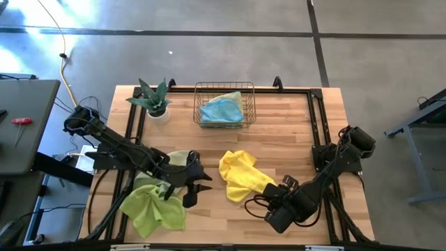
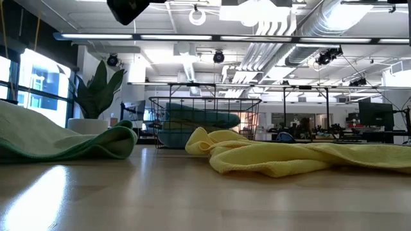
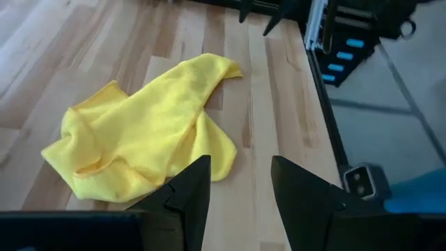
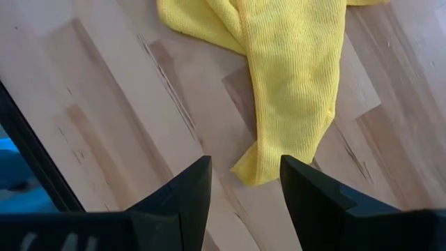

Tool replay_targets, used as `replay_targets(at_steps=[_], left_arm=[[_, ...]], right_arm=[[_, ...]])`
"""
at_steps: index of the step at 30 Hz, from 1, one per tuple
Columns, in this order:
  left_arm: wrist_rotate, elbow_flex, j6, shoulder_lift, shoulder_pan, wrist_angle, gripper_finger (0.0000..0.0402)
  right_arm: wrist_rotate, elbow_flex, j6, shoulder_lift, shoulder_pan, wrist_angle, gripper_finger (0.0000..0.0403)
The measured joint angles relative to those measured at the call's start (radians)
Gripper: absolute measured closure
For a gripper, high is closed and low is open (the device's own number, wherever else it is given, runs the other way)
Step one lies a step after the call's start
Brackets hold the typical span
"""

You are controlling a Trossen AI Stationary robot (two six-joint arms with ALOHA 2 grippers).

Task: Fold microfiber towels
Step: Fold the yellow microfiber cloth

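Note:
A crumpled yellow towel (image 1: 240, 178) lies on the wooden table near its middle; it also shows in the low view (image 2: 289, 157). My right gripper (image 1: 259, 204) is open, well above the table at the towel's near right corner (image 4: 254, 171), a finger on either side of it, touching nothing. My left gripper (image 1: 198, 183) is open and empty just left of the yellow towel (image 3: 146, 132). A lime green towel (image 1: 153, 209) and a pale sage one (image 1: 178, 159) lie bunched under the left arm. A light blue towel (image 1: 223, 108) lies in the wire basket (image 1: 224, 87).
A potted spiky plant (image 1: 153, 101) stands at the table's far left beside the basket. A black frame (image 1: 317, 118) runs along the table's far and right edges. Bare wood lies between the yellow towel and the basket.

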Motion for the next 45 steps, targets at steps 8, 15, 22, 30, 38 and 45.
replay_targets(at_steps=[8, 15, 22, 30, 38, 45], left_arm=[[0.114, 0.0, 0.254, 0.0, 0.07, 0.0, 0.0259], [0.133, -0.001, 0.503, 0.009, 0.125, 0.009, 0.0259], [0.247, -0.001, 0.569, 0.117, 0.189, 0.137, 0.0259], [0.292, -0.002, 0.678, 0.275, 0.265, 0.201, 0.0259], [0.335, 0.019, 0.714, 0.411, 0.347, 0.24, 0.0259], [0.336, 0.025, 0.748, 0.459, 0.431, 0.214, 0.0259]], right_arm=[[0.18, 0.0, 0.003, 0.0, 0.016, 0.029, 0.0238], [0.563, 0.0, -0.165, 0.0, 0.026, 0.085, 0.0238], [0.766, 0.001, -0.21, 0.0, 0.02, 0.216, 0.0238], [0.592, 0.001, 0.024, 0.021, 0.019, 0.255, 0.0238], [0.407, 0.001, 0.304, 0.021, 0.046, 0.117, 0.0238], [0.327, 0.001, 0.459, 0.021, 0.062, 0.041, 0.0238]])
